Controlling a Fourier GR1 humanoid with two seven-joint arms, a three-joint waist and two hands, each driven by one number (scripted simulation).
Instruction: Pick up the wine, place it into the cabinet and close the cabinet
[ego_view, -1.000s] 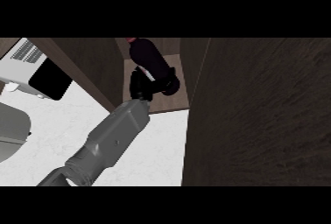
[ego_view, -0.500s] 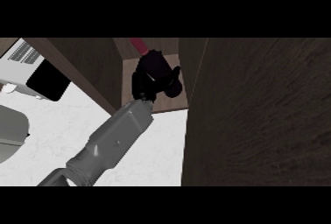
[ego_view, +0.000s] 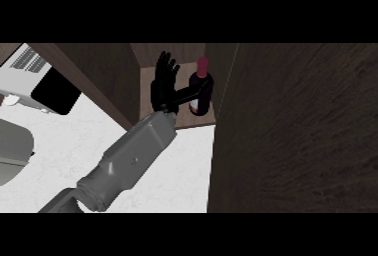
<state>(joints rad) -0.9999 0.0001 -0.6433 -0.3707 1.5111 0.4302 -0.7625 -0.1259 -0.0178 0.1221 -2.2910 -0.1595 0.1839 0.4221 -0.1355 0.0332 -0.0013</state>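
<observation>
standing upright inside the cabinet (ego_view: 177, 120), the wine (ego_view: 201, 87) is now released: the left robot hand (ego_view: 164, 85), clamped on it a moment ago, has spread wide just beside it. closing the door remains.

A single light grey, smooth-shelled forearm (ego_view: 129, 157) is showing in the head view, its casing looking like matte plastic or painted metal with faint mottled shading running along its length. The shell is widening into a rounded, boxy bulge near the lower edge, where a darker grey seam is marking off a separate collar piece. Toward the wrist the casing is narrowing and ending in a squared-off cuff. Beyond the cuff a matte black hand (ego_view: 164, 90) is joining on, its slim black fingers (ego_view: 168, 64) and thumb looking segmented and uniformly dark. No cables, screws or printed markings are showing clearly on the surfaces.
</observation>
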